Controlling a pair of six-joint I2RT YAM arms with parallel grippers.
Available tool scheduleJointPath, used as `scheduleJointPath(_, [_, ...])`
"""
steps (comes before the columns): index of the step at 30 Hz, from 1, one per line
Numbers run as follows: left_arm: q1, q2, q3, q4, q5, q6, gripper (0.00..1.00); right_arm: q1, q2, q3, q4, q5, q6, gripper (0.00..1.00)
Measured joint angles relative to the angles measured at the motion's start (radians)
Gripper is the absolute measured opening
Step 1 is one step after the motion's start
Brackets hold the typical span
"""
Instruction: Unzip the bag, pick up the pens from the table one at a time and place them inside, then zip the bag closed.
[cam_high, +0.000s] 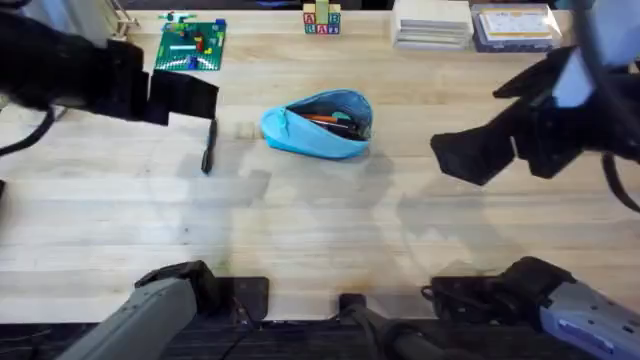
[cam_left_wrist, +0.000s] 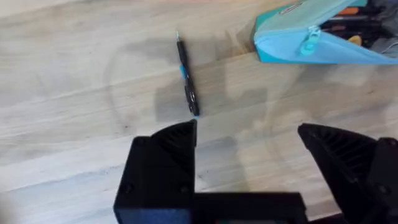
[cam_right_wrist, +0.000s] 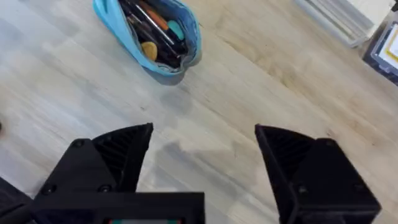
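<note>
Left tool (cam_left_wrist: 245, 140) spread above pen (cam_left_wrist: 188, 78); bag (cam_high: 318, 124) unzipped nearby

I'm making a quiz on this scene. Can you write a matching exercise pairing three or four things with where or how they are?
Things:
1. light turquoise fabric pouch
2. thin black stick pen
3. left pincer
4. green brick baseplate

States:
A. open, above bare wood
B. lying on the light wood table, left of the pouch
C. unzipped, pens inside
D. at the table's far edge

Pairs: 1-C, 2-B, 3-A, 4-D
</note>
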Motion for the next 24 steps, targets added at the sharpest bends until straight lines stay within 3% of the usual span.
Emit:
scheduleJointPath(9, [0.000,0.226,0.000,0.012,-0.020,-0.034,0.992,0.000,-0.026,0.000,-0.005,0.000,0.009,0.997])
scheduleJointPath(11, [0.000,0.385,0.000,0.045,-0.023,-0.054,0.993,0.000,-0.027,0.000,-0.005,0.000,0.013,0.998])
scheduleJointPath(14, [0.000,0.502,0.000,0.079,-0.058,-0.085,0.995,0.000,-0.027,0.000,-0.005,0.000,0.013,0.998])
scheduleJointPath(20, [0.000,0.596,0.000,0.181,-0.146,-0.140,0.993,0.000,-0.027,0.000,-0.006,0.000,0.013,0.998])
scheduleJointPath(24, [0.000,0.598,0.000,0.203,-0.161,-0.157,0.993,0.000,-0.027,0.000,-0.006,0.000,0.013,0.998])
